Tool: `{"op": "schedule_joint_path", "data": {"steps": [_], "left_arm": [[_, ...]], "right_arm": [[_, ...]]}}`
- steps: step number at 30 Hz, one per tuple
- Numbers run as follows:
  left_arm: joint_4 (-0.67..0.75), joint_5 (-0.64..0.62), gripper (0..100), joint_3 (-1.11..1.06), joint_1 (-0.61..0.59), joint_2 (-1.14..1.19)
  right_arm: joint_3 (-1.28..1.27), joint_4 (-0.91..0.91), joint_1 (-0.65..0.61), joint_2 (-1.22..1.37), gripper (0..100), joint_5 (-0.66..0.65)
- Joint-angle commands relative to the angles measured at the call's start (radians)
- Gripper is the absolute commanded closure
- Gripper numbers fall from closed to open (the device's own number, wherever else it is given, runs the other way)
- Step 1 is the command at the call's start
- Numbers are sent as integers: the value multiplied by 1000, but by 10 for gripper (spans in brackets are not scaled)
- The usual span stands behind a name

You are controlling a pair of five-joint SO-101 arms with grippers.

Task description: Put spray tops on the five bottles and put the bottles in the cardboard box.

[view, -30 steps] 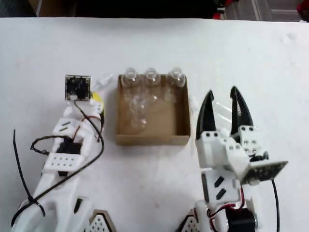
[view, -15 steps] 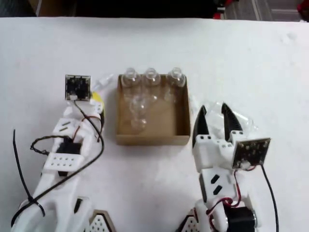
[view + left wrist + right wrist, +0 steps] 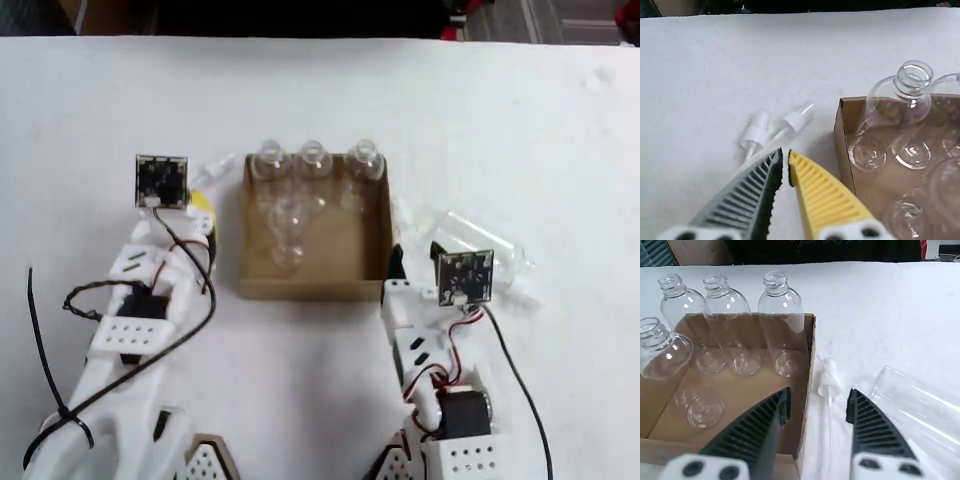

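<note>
The cardboard box holds three clear, uncapped bottles upright along its far wall and a fourth nearer the middle. A fifth bottle lies on its side on the table, right of the box. My right gripper stands open by the box's near right corner. In its wrist view a white spray top lies just beyond the fingertips, beside the lying bottle. My left gripper is shut and empty left of the box, just short of two spray tops.
White table all round, with open room beyond the box and to the far right. The box wall rises right beside the right gripper's fingers. A dark edge runs along the table's far side.
The right arm has moved left toward the box and pitched down, uncovering the lying bottle. The left arm has kept still.
</note>
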State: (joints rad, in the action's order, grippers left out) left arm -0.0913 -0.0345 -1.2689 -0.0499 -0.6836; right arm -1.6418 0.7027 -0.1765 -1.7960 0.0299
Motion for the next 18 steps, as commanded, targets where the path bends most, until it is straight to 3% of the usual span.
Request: {"op": "schedule_joint_path", "data": {"steps": [1,14,18], "left_arm": [[25,11,976,3,7,-2],[25,11,976,3,7,-4],[25,11,976,3,7,-4]], "right_arm": [[-8,-59,13,-8,836,5],[-49,-53,13,-5,836,2],[-49,47,4,-5,833,2]]}}
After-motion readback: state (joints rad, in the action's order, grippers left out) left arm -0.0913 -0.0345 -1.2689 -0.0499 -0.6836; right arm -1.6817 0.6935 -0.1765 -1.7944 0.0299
